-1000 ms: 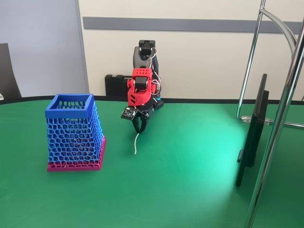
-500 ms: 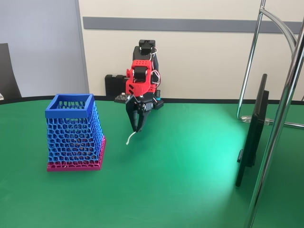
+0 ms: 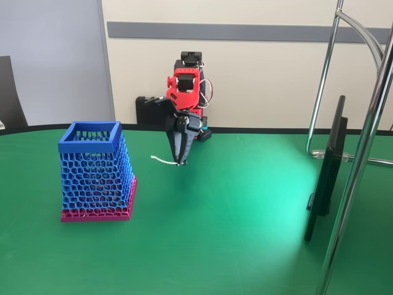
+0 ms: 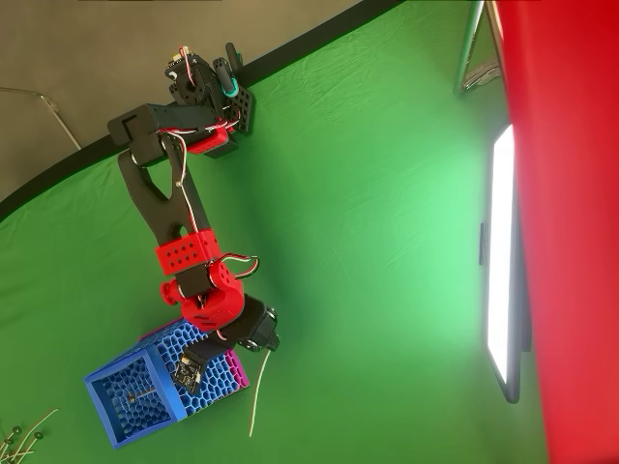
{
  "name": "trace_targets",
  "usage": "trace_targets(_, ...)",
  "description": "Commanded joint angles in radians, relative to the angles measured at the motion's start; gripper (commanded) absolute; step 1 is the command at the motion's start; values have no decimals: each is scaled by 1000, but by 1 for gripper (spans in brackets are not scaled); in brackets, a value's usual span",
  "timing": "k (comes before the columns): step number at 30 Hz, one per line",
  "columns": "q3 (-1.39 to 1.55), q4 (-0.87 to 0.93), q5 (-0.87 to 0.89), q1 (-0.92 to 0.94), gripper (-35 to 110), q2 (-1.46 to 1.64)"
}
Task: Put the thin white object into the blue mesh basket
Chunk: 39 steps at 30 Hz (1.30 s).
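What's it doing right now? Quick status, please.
Gripper shut on thin white object, lifted off the table. Blue mesh basket alongside, not yet reached. Nothing between them.

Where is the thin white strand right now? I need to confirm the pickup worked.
In the fixed view the thin white strand hangs off the green table, pinched in the gripper, sticking out leftward toward the blue mesh basket but not yet over it.
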Motion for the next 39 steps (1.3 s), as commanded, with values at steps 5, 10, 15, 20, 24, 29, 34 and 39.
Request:
trace_targets(5, -109, -121, 236, 12, 1, 77)
trace_targets(10, -189, -150, 469, 51, 1, 92)
trace_targets(15, -270, -149, 742, 109, 0, 100)
trace_targets(20, -304, -140, 983, 172, 0, 110)
trace_targets(24, -345, -95, 1170, 213, 0, 98)
trace_targets(29, -348, -87, 1359, 255, 0, 100)
trace_targets(34, -321, -118, 1466, 267, 0, 97)
trace_targets(39, -275, -196, 1545, 279, 0, 97)
